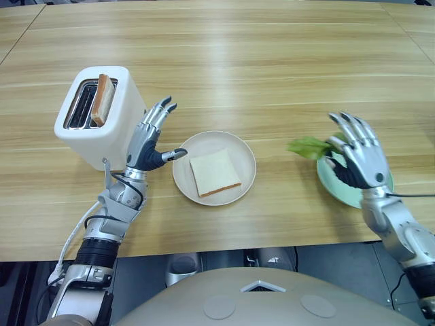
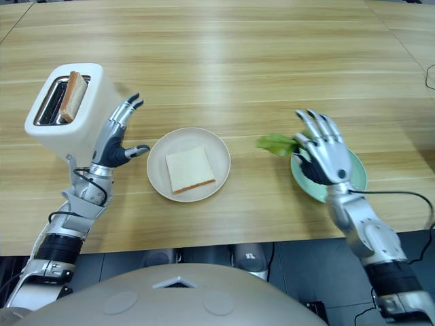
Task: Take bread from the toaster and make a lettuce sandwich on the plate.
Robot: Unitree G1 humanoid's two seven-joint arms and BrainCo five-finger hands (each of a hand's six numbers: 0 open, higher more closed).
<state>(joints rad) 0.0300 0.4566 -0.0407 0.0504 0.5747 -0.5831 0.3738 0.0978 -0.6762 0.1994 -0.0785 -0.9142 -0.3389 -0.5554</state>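
1. Holding lettuce leaf [image 1: 309,147] out at nine o'clock of right hand [image 1: 360,159], stem seemingly pinched at the thumb, other fingers splayed.
2. Pointing leaf's long axis toward bread slice [image 1: 215,173] on plate [image 1: 187,153], farther out at nine o'clock.
3. Hovering left hand [image 1: 146,146] beside toaster [image 1: 109,136], fingers apart, empty.

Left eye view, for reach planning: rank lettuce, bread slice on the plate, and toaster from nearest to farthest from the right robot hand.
1. lettuce, touching the right robot hand, on its left.
2. bread slice, on the centre plate.
3. toaster, far left.
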